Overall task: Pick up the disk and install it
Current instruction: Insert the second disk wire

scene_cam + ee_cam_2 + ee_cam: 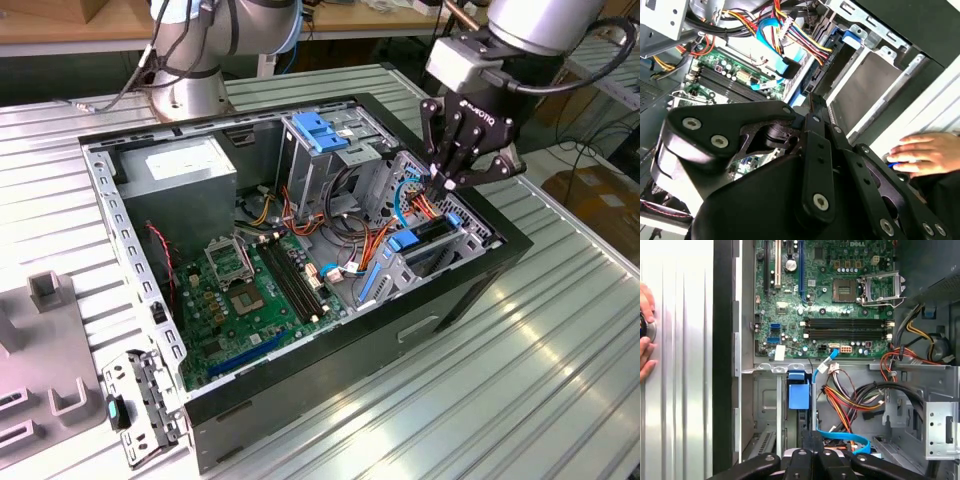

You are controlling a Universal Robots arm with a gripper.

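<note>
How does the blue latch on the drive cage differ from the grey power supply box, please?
The blue latch is small plastic; the power supply box is larger grey metal with a white sticker. The latch sits atop the cage; the box lies in a corner. Both are inside the case.

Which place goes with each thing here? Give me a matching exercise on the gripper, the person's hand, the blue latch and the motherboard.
Things:
1. gripper
2. hand
3. blue latch
4. motherboard

Places:
A. flat on the floor of the open case
B. atop the metal cage
C. inside the case's end at the exterior view's right
D. on the ribbed table, outside the case

Pairs: 1-C, 2-D, 3-B, 4-A
</note>
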